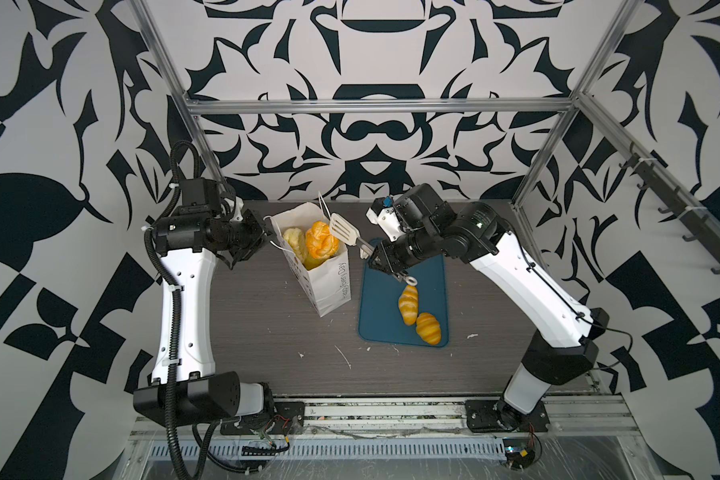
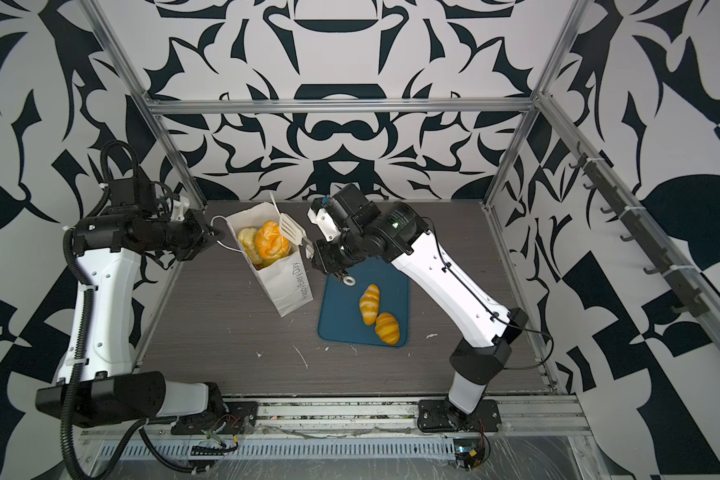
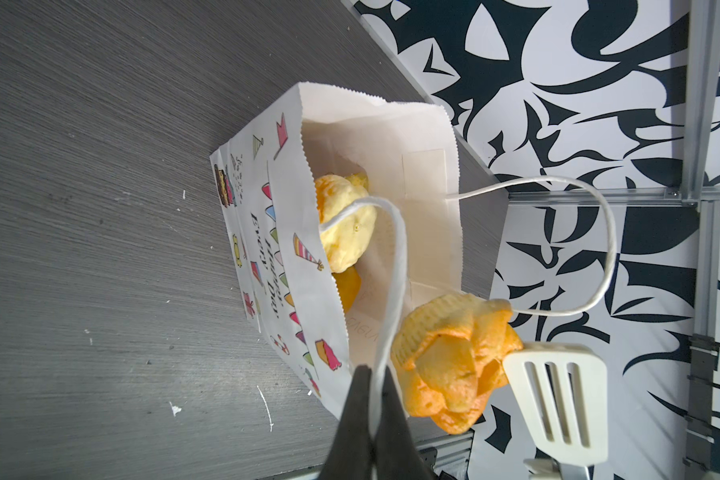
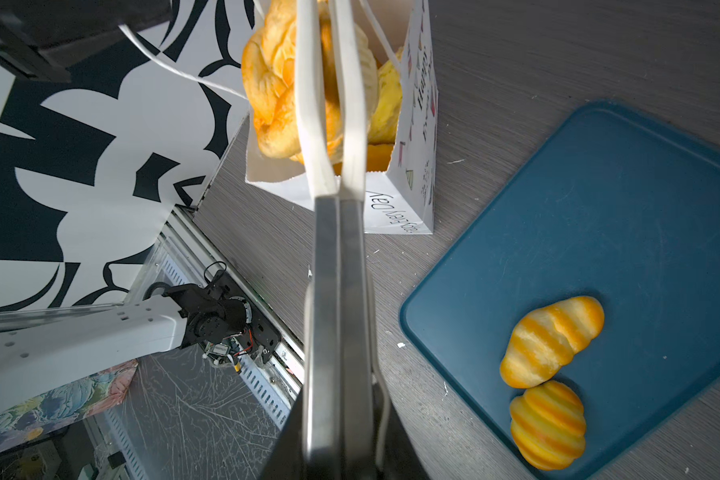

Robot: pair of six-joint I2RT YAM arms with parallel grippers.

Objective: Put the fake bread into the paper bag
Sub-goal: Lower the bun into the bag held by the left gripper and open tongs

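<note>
The white paper bag (image 1: 329, 286) (image 2: 289, 291) stands open left of the tray. My left gripper (image 3: 374, 374) (image 1: 262, 241) is shut on its cord handle (image 3: 395, 257). An orange round bun (image 1: 321, 245) (image 3: 454, 365) (image 4: 275, 83) sticks out of the bag's mouth, above a pale pastry (image 1: 294, 243) (image 3: 346, 232). My right gripper (image 1: 377, 264) (image 4: 341, 449) is shut on metal tongs (image 4: 337, 270). Their white slotted heads (image 1: 341, 228) (image 3: 558, 395) lie close together against the bun; whether they pinch it is unclear. Two croissants (image 1: 408, 303) (image 1: 429, 328) (image 4: 551, 340) (image 4: 547, 424) lie on the tray.
The teal-blue tray (image 1: 379, 307) (image 2: 341, 316) (image 4: 599, 208) lies flat on the dark wood-grain table, right of the bag and under my right arm. An aluminium frame and patterned walls enclose the table on three sides. Small white scraps dot the table near its front.
</note>
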